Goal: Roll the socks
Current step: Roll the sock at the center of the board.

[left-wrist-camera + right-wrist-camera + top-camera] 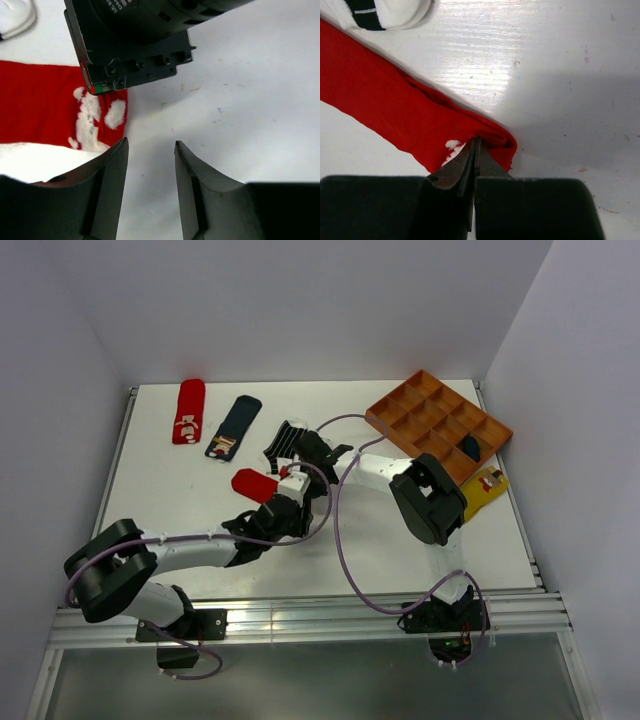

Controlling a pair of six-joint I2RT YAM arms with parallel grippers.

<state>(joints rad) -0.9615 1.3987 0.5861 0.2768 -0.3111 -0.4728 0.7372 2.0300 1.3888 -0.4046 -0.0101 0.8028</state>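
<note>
A red sock with white marks point(253, 484) lies flat at the table's middle. My right gripper point(477, 142) is shut on this red sock's point(395, 105) folded near end, and the fabric bunches round the fingertips. My left gripper point(150, 145) stands open just beside it over bare table, nothing between its fingers, with the red sock point(50, 105) to its left. In the top view both grippers meet there, the left gripper point(285, 504) and the right gripper point(292, 478). Another red sock point(189, 410), a navy sock with a patch point(233, 427) and a striped sock point(283, 440) lie behind.
An orange compartment tray point(400, 405) sits at the back right with a dark sock point(470, 447) in one compartment. A mustard yellow sock point(485, 490) lies just in front of it. The right arm's elbow point(430, 502) and purple cable point(340, 540) cross the middle.
</note>
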